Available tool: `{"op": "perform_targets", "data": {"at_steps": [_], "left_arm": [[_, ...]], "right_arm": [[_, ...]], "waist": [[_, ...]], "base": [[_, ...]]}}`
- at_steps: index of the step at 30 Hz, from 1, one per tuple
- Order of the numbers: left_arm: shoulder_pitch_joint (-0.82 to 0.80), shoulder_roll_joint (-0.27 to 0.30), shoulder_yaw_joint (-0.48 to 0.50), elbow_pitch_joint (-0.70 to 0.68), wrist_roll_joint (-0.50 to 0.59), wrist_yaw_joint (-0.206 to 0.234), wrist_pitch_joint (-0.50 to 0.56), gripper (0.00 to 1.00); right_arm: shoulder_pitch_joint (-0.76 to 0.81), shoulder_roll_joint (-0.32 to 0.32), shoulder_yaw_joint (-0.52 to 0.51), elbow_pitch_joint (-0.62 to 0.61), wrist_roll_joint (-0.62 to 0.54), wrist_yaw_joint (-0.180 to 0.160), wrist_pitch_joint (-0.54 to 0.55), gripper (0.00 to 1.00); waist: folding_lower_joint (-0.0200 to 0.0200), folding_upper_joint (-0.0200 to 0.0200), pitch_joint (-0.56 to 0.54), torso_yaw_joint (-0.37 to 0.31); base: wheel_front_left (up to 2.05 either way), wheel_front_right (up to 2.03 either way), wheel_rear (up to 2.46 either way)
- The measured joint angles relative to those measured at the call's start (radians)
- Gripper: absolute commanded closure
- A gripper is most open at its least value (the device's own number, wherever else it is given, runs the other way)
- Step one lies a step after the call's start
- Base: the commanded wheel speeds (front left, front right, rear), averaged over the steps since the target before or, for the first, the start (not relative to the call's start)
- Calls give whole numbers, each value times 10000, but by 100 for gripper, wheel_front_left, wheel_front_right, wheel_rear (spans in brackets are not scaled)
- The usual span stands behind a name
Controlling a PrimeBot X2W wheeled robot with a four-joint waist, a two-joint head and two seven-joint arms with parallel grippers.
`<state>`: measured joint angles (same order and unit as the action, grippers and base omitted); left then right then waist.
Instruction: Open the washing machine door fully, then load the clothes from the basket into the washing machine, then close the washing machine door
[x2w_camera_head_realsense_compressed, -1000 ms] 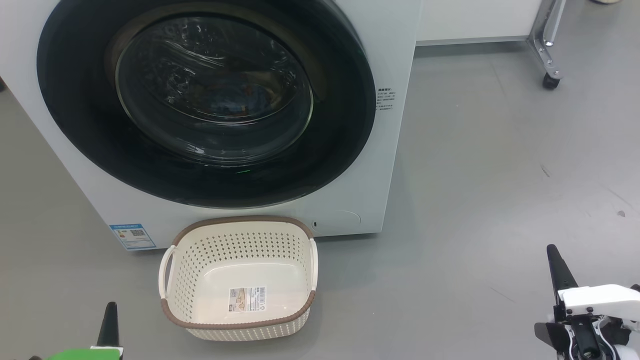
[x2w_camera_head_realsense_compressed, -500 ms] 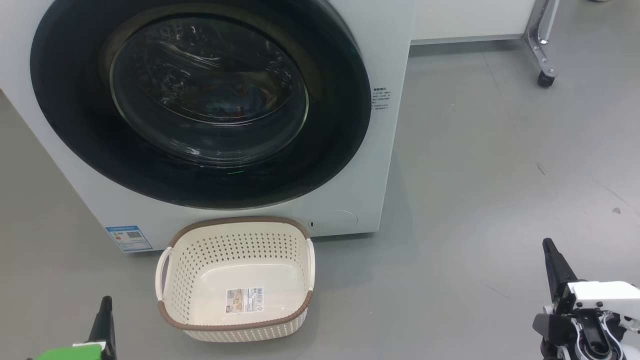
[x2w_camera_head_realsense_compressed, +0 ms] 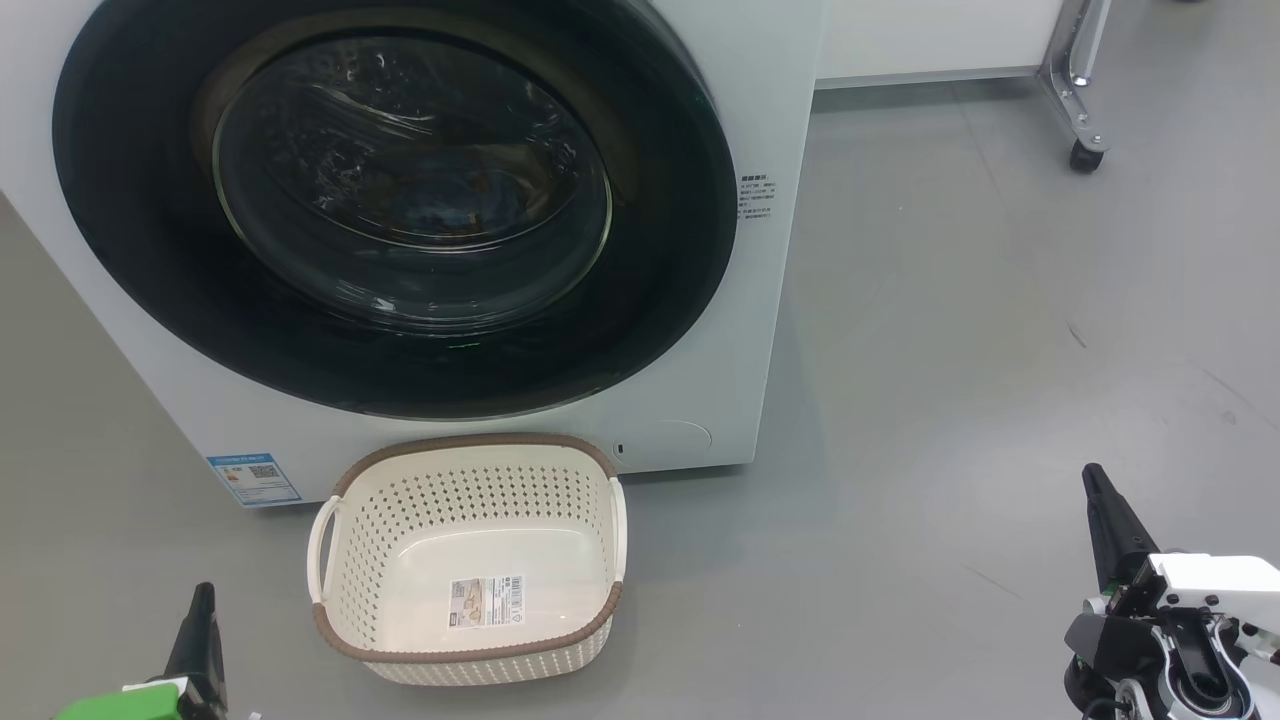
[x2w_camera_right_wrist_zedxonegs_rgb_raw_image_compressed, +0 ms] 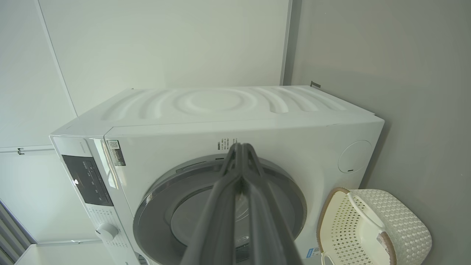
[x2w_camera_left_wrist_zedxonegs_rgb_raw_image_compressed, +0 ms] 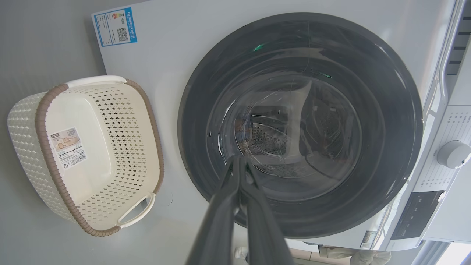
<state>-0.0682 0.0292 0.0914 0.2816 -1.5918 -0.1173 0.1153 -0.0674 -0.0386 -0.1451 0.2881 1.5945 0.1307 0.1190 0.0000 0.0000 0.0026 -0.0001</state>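
Dark fingers of the left gripper [x2w_camera_left_wrist_zedxonegs_rgb_raw_image_compressed: 239,159] are pressing together at the tips, and they are holding nothing. It is hanging low at the left, apart from the basket [x2w_camera_head_realsense_compressed: 470,443], and it is pointing at the door [x2w_camera_head_realsense_compressed: 150,250]. The right gripper [x2w_camera_right_wrist_zedxonegs_rgb_raw_image_compressed: 241,146] is also pinching tight on nothing. It is hanging at the far right, well apart from everything, over the grey floor [x2w_camera_head_realsense_compressed: 950,350].

The basket is sitting on the floor under the door, with its back rim just beside the bottom edge of the washer [x2w_camera_head_realsense_compressed: 775,120]. A sticker [x2w_camera_head_realsense_compressed: 487,603] is showing on the basket's bottom. The door is lying closed, flat against the washer's front.

Wide floor is stretching from the washer's right edge to a metal leg with a wheel [x2w_camera_head_realsense_compressed: 1080,150] far back. A thinner strip of floor is running along the washer's left side.
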Motion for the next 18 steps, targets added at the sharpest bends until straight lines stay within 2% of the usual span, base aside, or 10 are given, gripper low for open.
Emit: {"op": "perform_targets", "data": {"at_steps": [18], "left_arm": [[0, 0, -2, -27, -2, 0, 0, 100]], "right_arm": [[0, 0, 4, -40, 2, 0, -2, 100]], "waist": [[0, 0, 1, 0]], "base": [[0, 0, 0]]}}
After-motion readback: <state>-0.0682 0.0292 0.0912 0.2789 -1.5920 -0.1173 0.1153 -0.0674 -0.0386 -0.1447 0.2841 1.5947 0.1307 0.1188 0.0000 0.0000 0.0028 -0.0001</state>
